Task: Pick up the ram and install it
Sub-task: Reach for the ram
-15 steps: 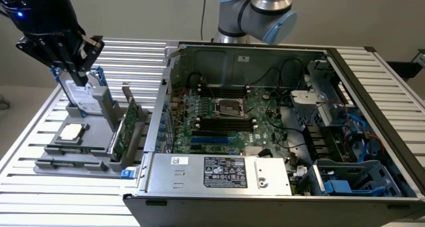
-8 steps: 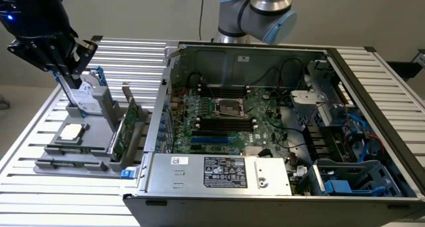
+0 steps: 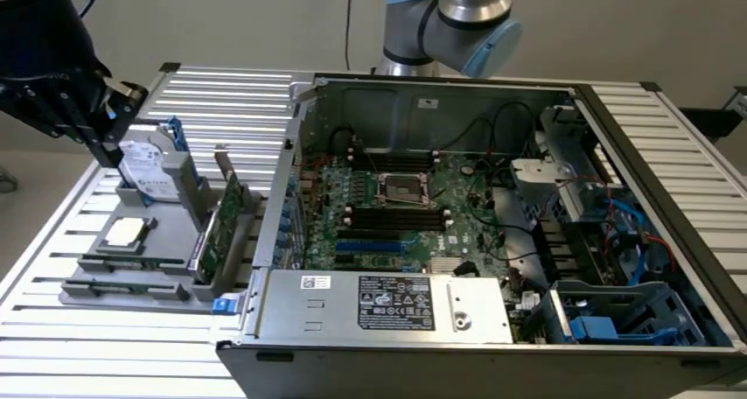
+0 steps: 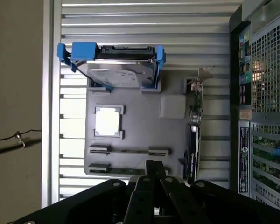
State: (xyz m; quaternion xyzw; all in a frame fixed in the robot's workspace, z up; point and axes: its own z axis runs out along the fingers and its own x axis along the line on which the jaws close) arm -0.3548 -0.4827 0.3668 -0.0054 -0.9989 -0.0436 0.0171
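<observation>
Pincer (image 4: pixel 154 165) is shut, fingertips pressed together, nothing between them, touching nothing. In the exterior view it hangs at the far left, above the far end of the grey tray (image 4: pixel 135 128) and just beside the upright hard drive (image 4: pixel 119 74).

Ram (image 4: pixel 123 171) stands on its long edge in the tray's nearest holder row, at the opposite end of the tray from the hard drive. A thin green strip of it shows between the end clips. It is apart from the pincer, not gripped and not touched. In the wrist view the fingertips sit over one end of that row, but above it.

A second holder row (image 4: pixel 128 151) runs parallel, just beside the ram row. Cannot tell whether a stick sits in it.

Other tray contents:
- The hard drive, in a blue caddy (image 4: pixel 77 50), stands on edge at the far end.
- A silver square CPU (image 4: pixel 107 122) sits in its recess in the middle.
- A green expansion card (image 3: pixel 216 224) stands upright along the tray's right edge.

Just right of the tray is an open computer case (image 3: pixel 491 86). Inside it:
- The motherboard (image 3: pixel 461 202), lying flat.
- Long black slots (image 3: pixel 397 217) beside the CPU socket.
- A grey power supply (image 3: pixel 386 303) along the near side.

Tray and case both sit on a slatted metal desk (image 3: pixel 233 93).
</observation>
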